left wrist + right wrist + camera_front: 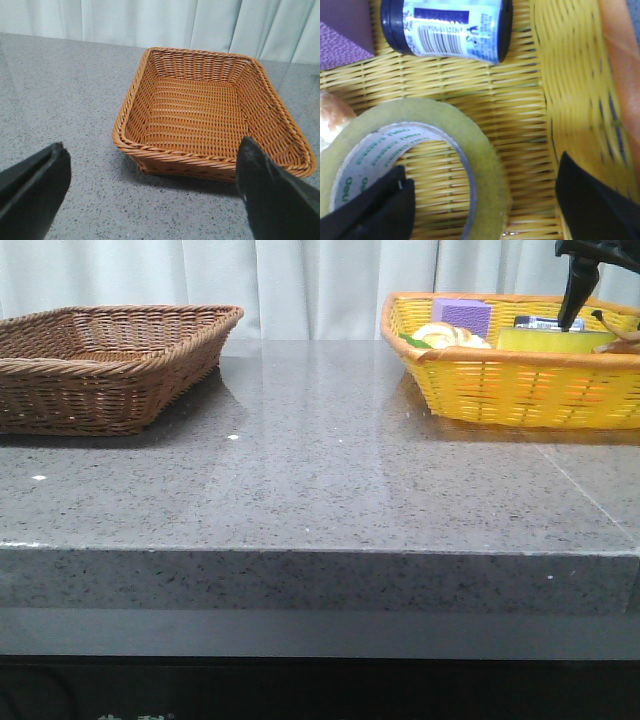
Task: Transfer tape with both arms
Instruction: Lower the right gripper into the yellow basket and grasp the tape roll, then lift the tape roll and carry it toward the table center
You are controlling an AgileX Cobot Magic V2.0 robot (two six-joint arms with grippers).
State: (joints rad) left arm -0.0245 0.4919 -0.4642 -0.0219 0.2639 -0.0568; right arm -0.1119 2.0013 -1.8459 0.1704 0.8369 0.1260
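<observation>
The tape, a thick yellow roll with a white core printed in green, lies flat on the floor of the yellow basket. My right gripper is open astride the roll's wall. One finger is inside the core and the other is outside, next to the basket's side. From the front, that gripper reaches down into the yellow basket. My left gripper hangs open and empty over the stone table, just short of the brown wicker basket.
In the yellow basket there are also a dark-capped can, a purple block and a bread roll. The brown basket stands at the table's far left with nothing in it. Grey stone tabletop lies between the two baskets.
</observation>
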